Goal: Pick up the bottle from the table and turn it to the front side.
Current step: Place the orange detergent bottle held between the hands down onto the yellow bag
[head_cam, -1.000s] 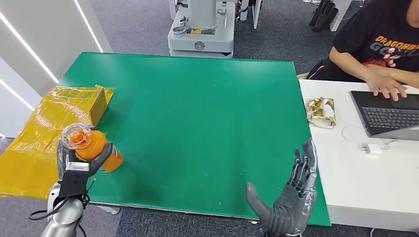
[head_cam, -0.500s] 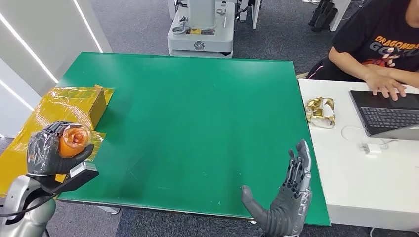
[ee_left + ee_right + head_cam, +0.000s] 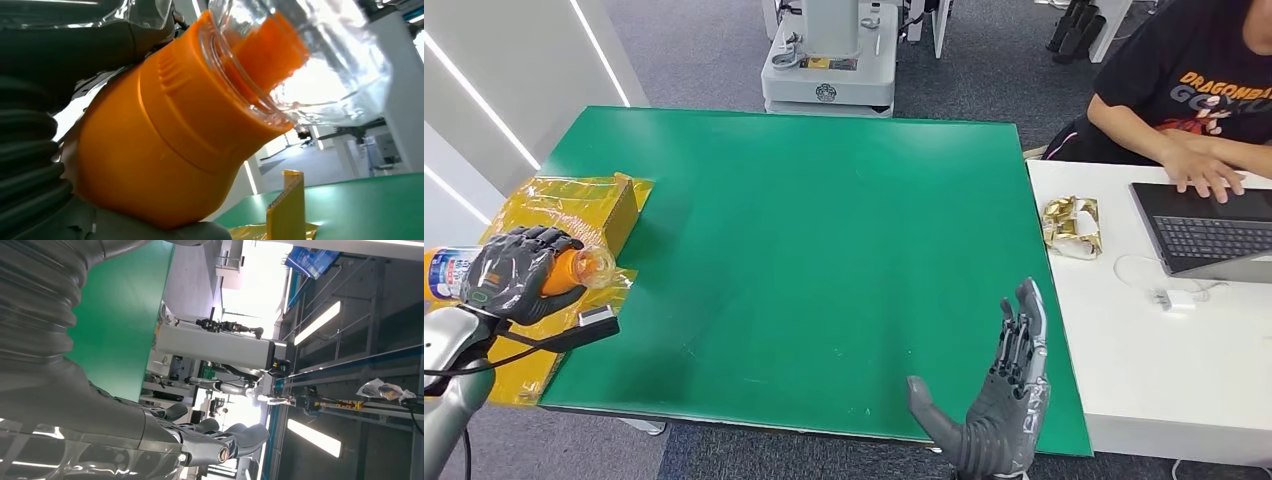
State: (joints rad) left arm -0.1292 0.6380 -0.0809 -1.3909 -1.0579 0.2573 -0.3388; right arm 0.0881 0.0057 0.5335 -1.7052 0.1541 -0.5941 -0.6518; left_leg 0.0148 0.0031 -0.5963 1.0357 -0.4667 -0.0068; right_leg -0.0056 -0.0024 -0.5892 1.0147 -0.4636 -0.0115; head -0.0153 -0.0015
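My left hand (image 3: 512, 274) grips an orange bottle (image 3: 576, 269) lying almost level, off the left edge of the green table (image 3: 824, 240). Its clear end points toward the table, and its blue-and-white labelled end (image 3: 446, 270) sticks out past my fingers on the far side. In the left wrist view the orange bottle (image 3: 160, 145) with its clear end (image 3: 300, 60) sits against my palm (image 3: 35, 165). My right hand (image 3: 999, 405) is open with fingers straight, raised at the table's near right edge, holding nothing. Its fingers (image 3: 220, 440) point into the room.
A yellow wrapped box (image 3: 574, 215) lies at the table's left edge under my left hand. A white desk (image 3: 1184, 350) at the right holds a gold wrapper (image 3: 1072, 228) and a laptop (image 3: 1204, 230), where a person (image 3: 1194, 90) sits typing. A grey machine base (image 3: 829, 70) stands beyond the table.
My left hand has swung the bottle outward to the left and tipped it from end-on toward me to lying level. My right hand has stayed at about the same height.
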